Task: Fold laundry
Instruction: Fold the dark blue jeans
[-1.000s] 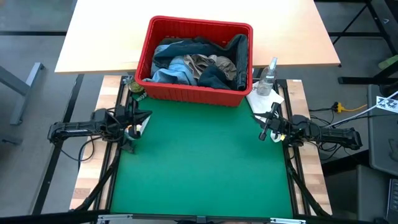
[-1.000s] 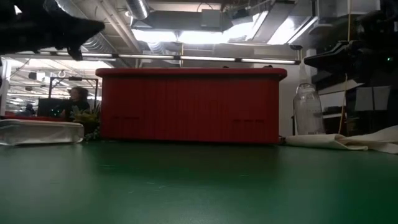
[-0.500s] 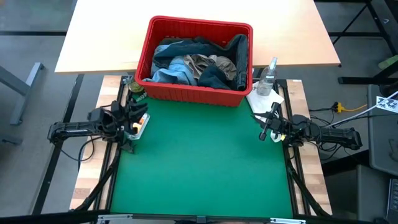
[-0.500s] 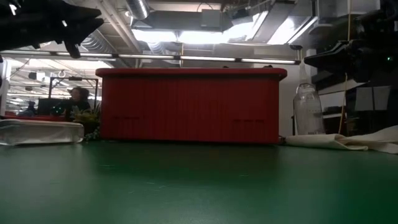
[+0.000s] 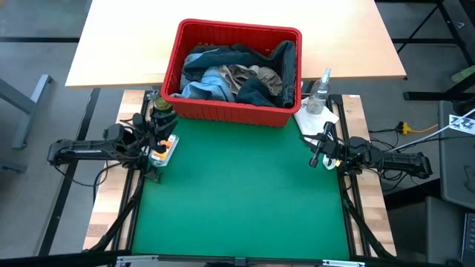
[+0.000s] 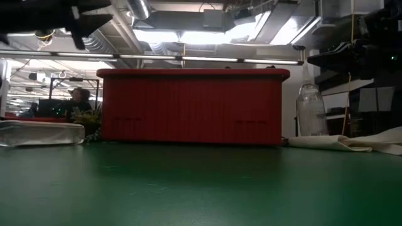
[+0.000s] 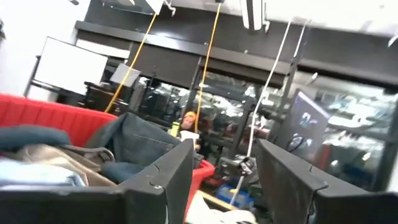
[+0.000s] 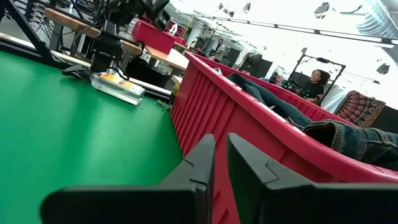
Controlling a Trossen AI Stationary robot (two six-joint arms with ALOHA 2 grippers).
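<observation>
Nearest the viewer lies the bare green mat [image 5: 245, 193] that covers the counter [image 5: 104, 215]. At its left edge, the left pincer [image 5: 165, 136] hangs above a small clear package [image 5: 163, 150] with orange markings; its fingers [image 7: 163, 180] stand apart with nothing between them. At the mat's right edge, the right pincer [image 5: 318, 152] hovers over the green surface, its fingers [image 8: 200, 163] drawn nearly together, only a narrow slit showing, and gripping nothing. Just beyond the right pincer, a clear bottle [image 5: 319, 90] stands on a white cloth [image 5: 318, 119]. At the far edge of the mat sits a red basket [image 5: 236, 110], and the laundry [image 5: 237, 78] fills it: dark navy jeans [image 5: 223, 55] along the far side and draped over the right rim, light blue denim [image 5: 206, 83] at the near left, a beige piece [image 5: 249, 74] in the middle. None of the laundry lies on the mat. Behind the basket stretches a pale wooden tabletop [image 5: 133, 44]. In the room beyond, a seated person [image 8: 317, 84] is visible.
</observation>
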